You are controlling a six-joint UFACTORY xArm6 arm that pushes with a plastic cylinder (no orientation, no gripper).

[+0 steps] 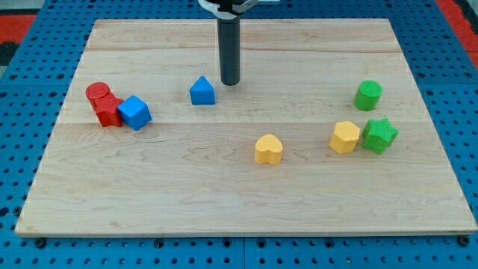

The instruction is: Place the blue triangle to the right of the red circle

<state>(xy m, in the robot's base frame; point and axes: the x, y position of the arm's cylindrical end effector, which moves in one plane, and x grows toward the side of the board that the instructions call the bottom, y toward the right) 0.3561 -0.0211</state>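
Blue triangle (202, 91) sits left of centre, apex pointing far; long axis unclear. My tip (230, 82), a bare rod gripping nothing, stands just right of it, apart. Red circle (97, 93) far left. Count: two red, two blue, two yellow, two green blocks. Wooden board (246, 194) on blue pegboard (22, 90).

Your wooden table (246, 202) carries eight blocks: two red at left, two blue, two yellow, two green.

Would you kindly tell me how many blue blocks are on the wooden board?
2: a blue cube at the view's left touching the red blocks, and a blue triangle left of my tip.
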